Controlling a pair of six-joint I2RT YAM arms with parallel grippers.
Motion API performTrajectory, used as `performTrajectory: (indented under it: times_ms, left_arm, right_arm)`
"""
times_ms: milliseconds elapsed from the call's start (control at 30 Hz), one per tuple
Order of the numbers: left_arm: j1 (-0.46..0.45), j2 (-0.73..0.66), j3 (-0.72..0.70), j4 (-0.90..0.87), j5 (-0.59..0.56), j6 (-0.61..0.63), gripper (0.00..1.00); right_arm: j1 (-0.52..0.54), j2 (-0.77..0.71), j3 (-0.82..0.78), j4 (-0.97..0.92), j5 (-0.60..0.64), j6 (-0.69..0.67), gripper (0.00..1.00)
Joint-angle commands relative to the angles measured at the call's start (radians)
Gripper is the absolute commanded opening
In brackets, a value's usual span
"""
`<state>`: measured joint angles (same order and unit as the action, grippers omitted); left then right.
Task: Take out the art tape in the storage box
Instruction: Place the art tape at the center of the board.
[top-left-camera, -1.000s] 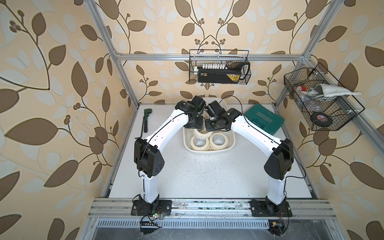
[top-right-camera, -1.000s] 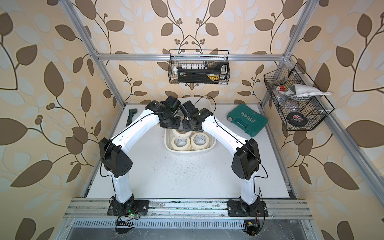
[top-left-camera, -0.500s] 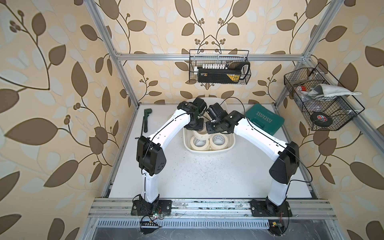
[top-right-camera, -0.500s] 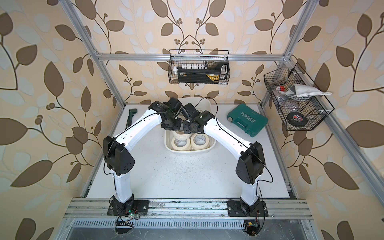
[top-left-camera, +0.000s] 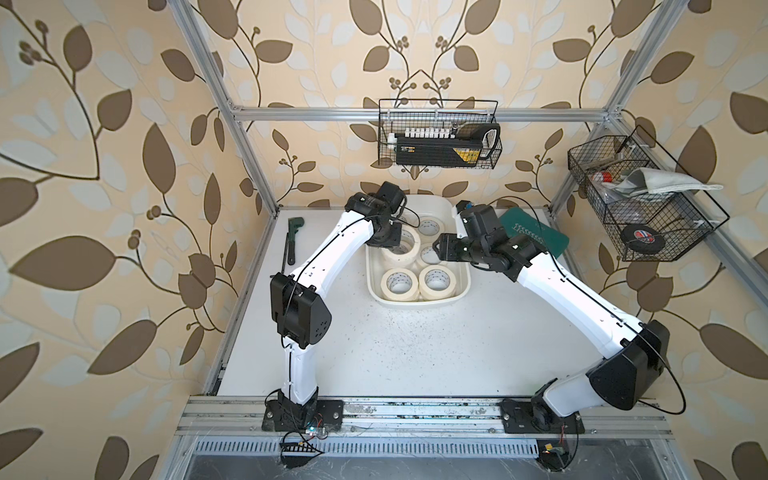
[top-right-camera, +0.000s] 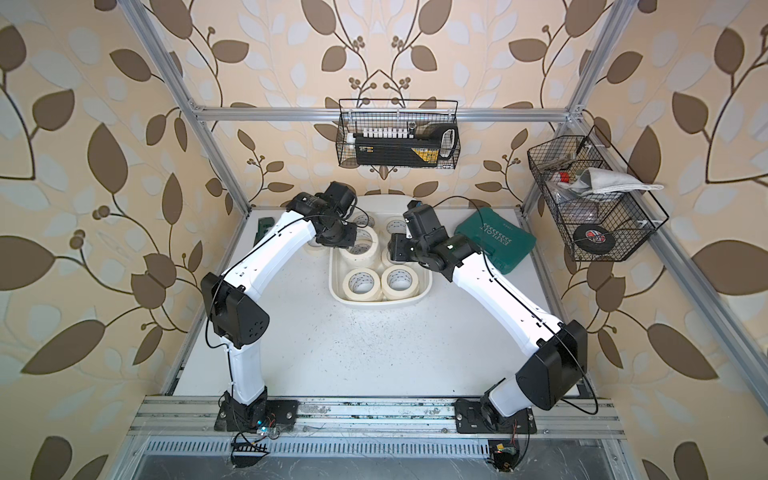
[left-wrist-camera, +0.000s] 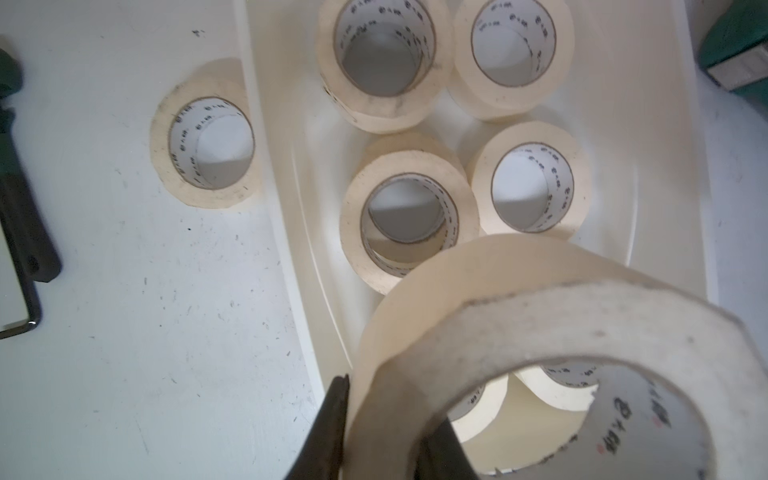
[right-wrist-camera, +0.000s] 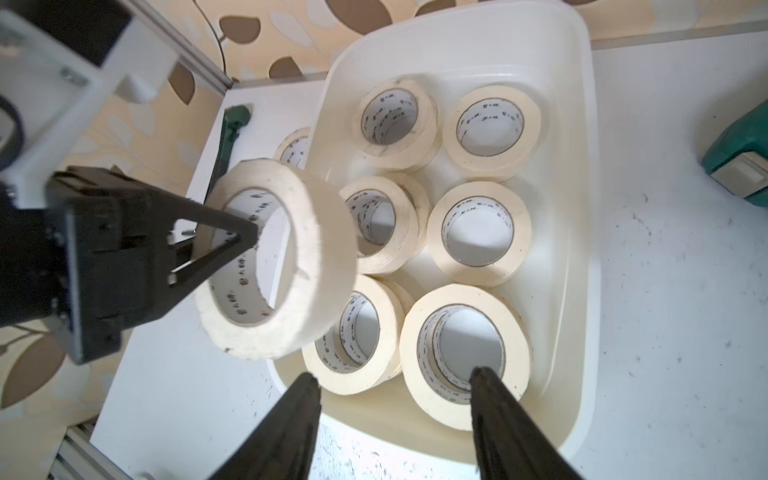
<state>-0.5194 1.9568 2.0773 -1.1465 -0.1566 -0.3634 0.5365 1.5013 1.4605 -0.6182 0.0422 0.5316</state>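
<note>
One roll of art tape hangs tilted in my left pincer. The pincer is clenched on the roll's wall, one finger inside the core and one outside, above the left side of the storage box. The other rolls lie flat inside the box in two rows, and several look stacked. A loose roll lies flat on the bench, just beside the box's left wall. My right pincer is released, its fingers spread and holding nothing, and it hovers above the rolls in the box. The box sits at the middle of the bench's far edge. A teal case lies beside the box towards the far right corner. A wrench lies along the left edge.
</note>
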Motion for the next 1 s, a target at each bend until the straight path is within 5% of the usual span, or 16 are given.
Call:
performTrajectory:
  times_ms: [0,500,967]
  left_arm:
    - [0.095,-0.006,0.059,0.001,-0.034,0.019,0.00]
    - [0.441,0.147,0.084,0.110,-0.099,-0.110,0.00]
    - [0.594,0.318,0.075,0.174,0.015,-0.190,0.00]
  right_arm:
    - [-0.036,-0.020,-0.035,0.053,-0.079,0.032,0.59]
    - [-0.087,0.034,-0.028,-0.022,-0.101,0.032,0.59]
    - [-0.087,0.064,-0.023,-0.059,-0.097,0.016,0.59]
